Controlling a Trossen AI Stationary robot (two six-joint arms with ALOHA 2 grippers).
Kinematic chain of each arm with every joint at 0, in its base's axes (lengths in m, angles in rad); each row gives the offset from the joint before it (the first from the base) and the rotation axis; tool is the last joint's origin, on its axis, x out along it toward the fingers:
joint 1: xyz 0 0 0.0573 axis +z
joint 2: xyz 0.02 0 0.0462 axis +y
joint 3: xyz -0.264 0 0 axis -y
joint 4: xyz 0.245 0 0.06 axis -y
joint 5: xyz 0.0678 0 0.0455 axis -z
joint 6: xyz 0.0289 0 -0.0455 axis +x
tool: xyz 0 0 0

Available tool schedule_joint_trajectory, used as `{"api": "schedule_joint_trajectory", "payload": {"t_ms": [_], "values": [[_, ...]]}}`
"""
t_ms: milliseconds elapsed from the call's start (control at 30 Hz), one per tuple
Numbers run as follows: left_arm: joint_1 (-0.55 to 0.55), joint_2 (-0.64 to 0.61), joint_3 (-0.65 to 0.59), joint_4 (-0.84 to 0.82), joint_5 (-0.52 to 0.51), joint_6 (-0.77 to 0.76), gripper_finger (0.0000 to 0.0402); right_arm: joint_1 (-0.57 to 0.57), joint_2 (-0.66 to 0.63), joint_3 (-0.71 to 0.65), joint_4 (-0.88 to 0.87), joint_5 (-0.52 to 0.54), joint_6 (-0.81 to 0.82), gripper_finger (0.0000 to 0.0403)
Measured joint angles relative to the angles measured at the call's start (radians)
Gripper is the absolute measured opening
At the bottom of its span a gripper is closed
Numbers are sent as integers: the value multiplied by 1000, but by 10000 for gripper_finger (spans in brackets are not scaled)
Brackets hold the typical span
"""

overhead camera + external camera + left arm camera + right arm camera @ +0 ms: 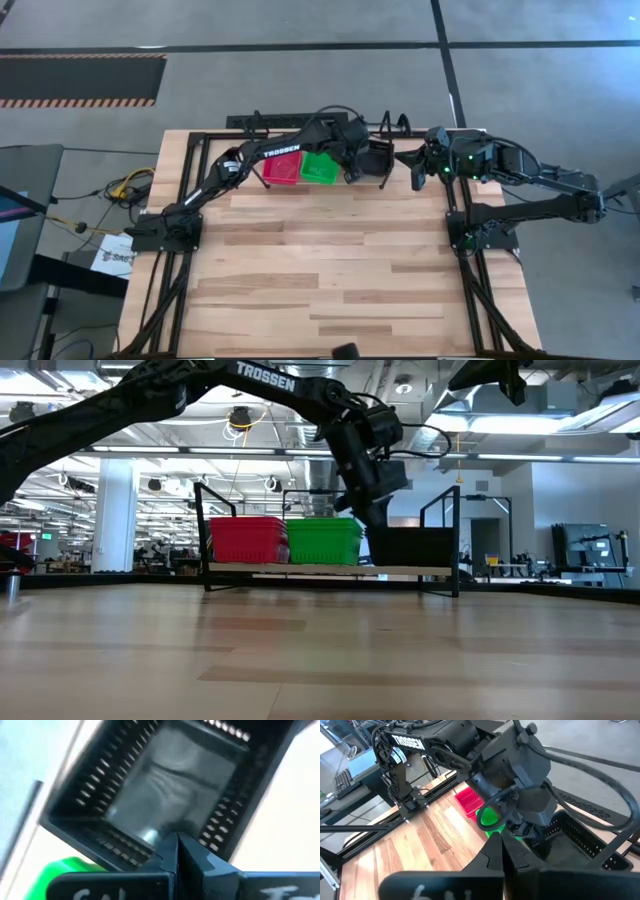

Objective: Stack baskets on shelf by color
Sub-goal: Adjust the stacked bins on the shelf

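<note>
At the far edge of the wood-plank table (330, 270), high view: the left arm reaches from its base across to the shelf, its left gripper (362, 162) over the black baskets (376, 158) at the shelf's right end. A red-pink basket stack (282, 167) and a green basket stack (320, 168) sit side by side to the left of it, touching. The right gripper (418, 170) hangs just beside the shelf's right end, its arm folded back toward its base.

Low view: the shelf (330, 569), a light board between black wire uprights, carries three stacks in a row: red-pink (247, 540) at left, green (323, 541) in the middle, black (412, 546) at right. The left gripper (374, 510) comes down at the near left corner of the black stack; whether it grips the rim cannot be told here.

Left wrist view: the left gripper's fingers (167, 855) are pressed together at the near wall of a black basket (165, 785), seemingly pinching its rim; a green edge (70, 870) shows beside it.

Right wrist view: the right gripper's fingers (492, 855) meet tip to tip, holding nothing. Beyond them, the left arm's wrist stands over a black basket (580, 840), with green (489, 817) and red-pink (469, 800) baskets behind.
</note>
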Motion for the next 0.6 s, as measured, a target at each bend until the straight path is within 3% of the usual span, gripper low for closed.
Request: {"api": "schedule_joint_trajectory", "payload": {"t_ms": [433,600], "values": [[21,-45,0,-12,-29,-7,0,-1,0,0,-1,0,-24,1],[12,-91,0,-76,14,-41,0,-2,0,0,-1,1,-25,1]]}}
